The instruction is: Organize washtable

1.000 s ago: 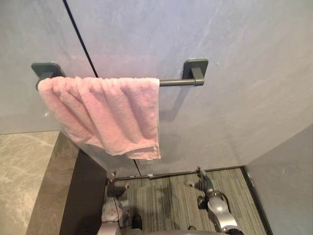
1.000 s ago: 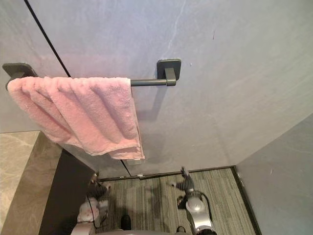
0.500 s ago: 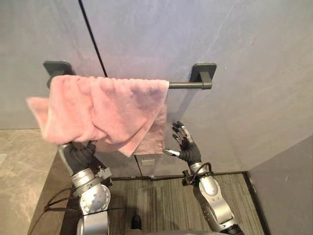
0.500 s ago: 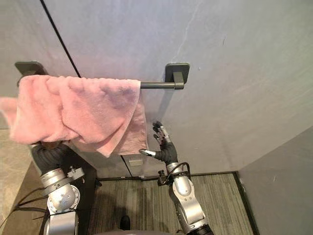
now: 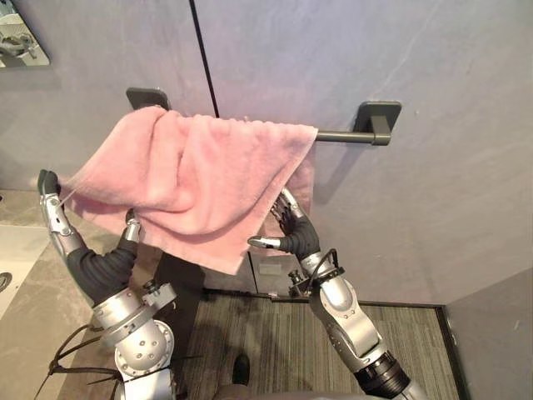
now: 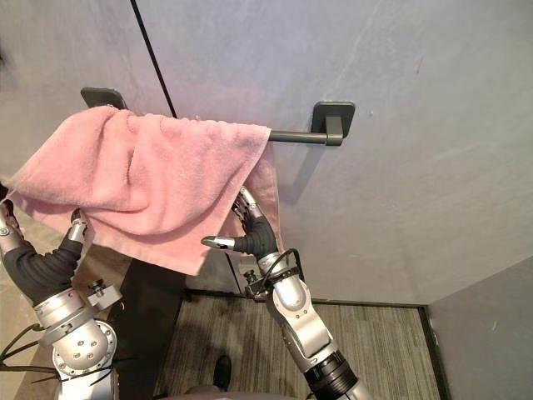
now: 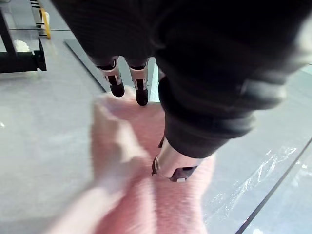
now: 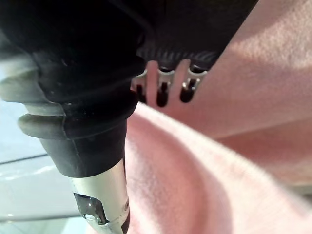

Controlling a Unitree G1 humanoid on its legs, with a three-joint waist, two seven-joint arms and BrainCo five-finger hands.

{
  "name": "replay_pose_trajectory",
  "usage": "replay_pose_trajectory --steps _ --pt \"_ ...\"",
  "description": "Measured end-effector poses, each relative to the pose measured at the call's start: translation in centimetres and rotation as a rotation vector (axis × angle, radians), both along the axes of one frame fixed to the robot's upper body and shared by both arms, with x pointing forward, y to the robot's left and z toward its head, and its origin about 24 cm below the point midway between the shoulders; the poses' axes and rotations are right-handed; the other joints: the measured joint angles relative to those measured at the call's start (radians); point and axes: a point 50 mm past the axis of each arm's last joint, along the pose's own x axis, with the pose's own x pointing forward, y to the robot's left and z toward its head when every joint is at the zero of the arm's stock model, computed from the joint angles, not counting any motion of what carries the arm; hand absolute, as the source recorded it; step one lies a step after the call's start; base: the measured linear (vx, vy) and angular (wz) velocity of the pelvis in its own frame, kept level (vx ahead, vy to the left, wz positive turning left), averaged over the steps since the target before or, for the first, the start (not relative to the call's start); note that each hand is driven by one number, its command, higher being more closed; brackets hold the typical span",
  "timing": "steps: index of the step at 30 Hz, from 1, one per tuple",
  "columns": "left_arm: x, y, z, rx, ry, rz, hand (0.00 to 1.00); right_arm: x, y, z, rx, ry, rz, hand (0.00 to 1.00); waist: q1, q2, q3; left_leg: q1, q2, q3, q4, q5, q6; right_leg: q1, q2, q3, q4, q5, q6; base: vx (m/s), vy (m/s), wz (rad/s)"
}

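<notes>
A pink towel (image 5: 208, 179) hangs over a dark towel bar (image 5: 341, 136) on the grey wall. My left hand (image 5: 100, 268) is under the towel's lower left edge, open, with straight fingers (image 7: 141, 90) holding the cloth out from the wall. The thumb (image 7: 170, 165) lies against the towel. My right hand (image 5: 298, 242) is open at the towel's lower right corner. Its fingers (image 8: 161, 92) reach up between the front fold and the hanging back layer, and its thumb (image 5: 260, 243) sticks out below the edge.
A marble counter (image 5: 21, 287) lies at the lower left with a dark cabinet side (image 5: 179, 275) beside it. Striped carpet (image 5: 275, 342) covers the floor below. A grey side wall (image 5: 495, 333) closes the right. A mirror corner (image 5: 21, 33) shows at top left.
The camera has shifted. My left hand has risen and pushed the towel's left part outward. My right hand has moved up and in, from beside the towel to under its right corner.
</notes>
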Motion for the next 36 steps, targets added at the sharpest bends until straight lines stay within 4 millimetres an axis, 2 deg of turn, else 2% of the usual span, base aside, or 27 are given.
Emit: replay_pose_trajectory --steps 6,9,11,13,17,19,21,25,29,32,36 --pt "0.1 0.0 -0.1 -0.028 0.003 -0.032 0.0 -0.2 -0.1 0.8 0.014 -0.031 -0.001 0.0 -0.001 -0.001 0.0 -0.006 0.004 0.006 -0.001 0.0 0.0 -0.011 0.003 0.007 0.002 -0.001 0.0 -0.01 -0.001 -0.03" --pt "-0.1 0.1 -0.4 -0.032 0.028 -0.041 0.0 -0.4 -0.2 0.2 -0.015 -0.023 -0.009 0.0 -0.002 -0.004 -0.002 -0.005 0.007 0.008 -0.001 0.0 0.0 -0.011 0.006 0.008 0.001 -0.001 0.0 0.0 0.0 0.0" --pt "-0.4 0.5 -0.8 -0.047 0.049 -0.033 0.0 -0.9 -0.4 -1.1 -0.035 0.028 -0.016 0.0 -0.003 -0.007 -0.004 -0.002 0.008 0.009 -0.001 0.0 0.0 -0.009 0.006 0.009 -0.001 -0.001 0.0 0.0 0.0 0.0" --pt "-0.9 0.7 -1.5 -0.055 0.097 -0.027 0.0 -1.7 -1.2 -4.8 -0.085 0.182 -0.031 0.0 -0.003 -0.013 -0.004 0.006 0.008 0.008 -0.001 -0.001 0.0 0.002 0.007 0.008 -0.007 -0.001 0.0 0.0 0.0 0.0" --pt "-1.4 1.1 -3.3 -0.11 0.193 -0.049 0.0 -4.2 -3.1 -10.5 -0.195 0.431 -0.059 0.0 -0.003 -0.018 -0.006 0.008 0.01 0.006 -0.005 -0.001 0.0 0.005 0.011 0.007 -0.018 0.001 -0.002 -0.02 -0.002 0.0" --pt "-1.7 1.2 -4.4 -0.145 0.25 -0.061 0.0 -5.5 -4.3 -12.4 -0.241 0.522 -0.08 0.0 -0.005 -0.02 -0.006 0.01 0.012 0.006 -0.007 -0.001 0.0 0.005 0.013 0.008 -0.019 0.001 -0.002 -0.04 -0.003 -0.02" --pt "-2.1 1.4 -4.9 -0.157 0.281 -0.055 0.0 -5.8 -5.1 -13.2 -0.265 0.559 -0.096 0.0 -0.007 -0.022 -0.005 0.013 0.013 0.006 -0.007 -0.001 0.0 0.006 0.014 0.01 -0.019 0.001 -0.002 -0.03 -0.003 -0.04" --pt "-2.6 2.5 -4.9 -0.152 0.287 0.008 0.0 -5.7 -6.2 -13.4 -0.277 0.567 -0.134 0.0 -0.004 -0.029 -0.008 0.019 0.013 0.006 -0.007 -0.001 0.0 0.011 0.014 0.011 -0.019 0.002 -0.003 0.0 0.0 0.0" --pt "-2.1 3.5 -4.0 -0.138 0.24 0.034 0.0 -4.9 -6.3 -12.9 -0.268 0.544 -0.144 0.0 -0.004 -0.03 -0.008 0.019 0.013 0.007 -0.007 -0.001 0.0 0.01 0.015 0.013 -0.023 0.003 -0.004 0.0 0.001 -0.01" --pt "-0.9 4.2 -2.3 -0.113 0.132 0.068 0.0 -3.0 -5.6 -11.3 -0.257 0.467 -0.134 0.0 -0.004 -0.029 -0.007 0.01 0.015 0.013 -0.007 -0.001 0.0 0.003 0.019 0.023 -0.043 0.021 -0.005 -0.03 0.005 -0.11" --pt "0.3 4.5 -0.4 -0.114 0.003 0.098 0.0 -0.4 -4.0 -8.0 -0.215 0.322 -0.133 0.0 -0.004 -0.026 -0.003 -0.008 0.015 0.032 -0.001 -0.001 0.001 -0.02 0.018 0.041 -0.051 0.039 -0.004 -0.01 0.015 -0.13"
